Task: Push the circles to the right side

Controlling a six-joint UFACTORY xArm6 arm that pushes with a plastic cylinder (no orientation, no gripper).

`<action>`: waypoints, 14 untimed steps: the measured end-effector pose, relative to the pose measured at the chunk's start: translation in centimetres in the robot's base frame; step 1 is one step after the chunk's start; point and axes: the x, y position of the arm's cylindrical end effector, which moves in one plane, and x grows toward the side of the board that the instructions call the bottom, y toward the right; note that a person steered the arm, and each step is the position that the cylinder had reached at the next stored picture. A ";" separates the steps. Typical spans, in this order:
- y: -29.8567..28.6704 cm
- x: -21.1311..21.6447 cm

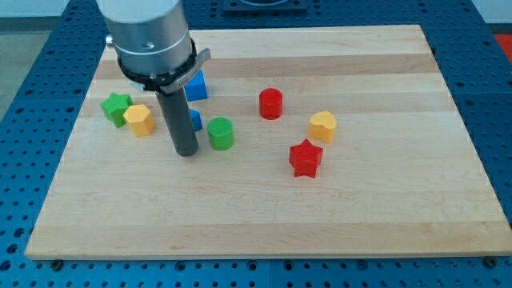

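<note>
Our rod comes down from the grey arm housing (152, 40) at the far left of the wooden board (264, 216). My tip (186, 152) sits on the board, just left of the green circle (221, 133), close but with a thin gap showing, so not touching as far as we can tell. There is no gripper on this arm, only the plain rod, so nothing is clenched or grasped.

Circles: the green one is left of centre; the red circle (271, 104) is right of it and a bit farther back, near the board's middle. Both are well apart from the right edge.

Other blocks: a blue block (197, 86) stands behind the rod, just under the housing, shape hard to make out. A second blue block (194, 120) peeks out right beside the rod, mostly hidden, shape unclear. The green star (117, 108) and a yellow block (139, 120) touch or nearly touch at the far left, well away from the circles.

To the right of the circles: another yellow block (323, 126), heart-shaped, lies right of the red circle and slightly nearer. The red star (306, 158) is just near-left of that yellow block, right of the green circle and a little nearer. The blue perforated table (24, 120) surrounds the board.
</note>
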 end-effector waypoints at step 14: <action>12.7 -10.9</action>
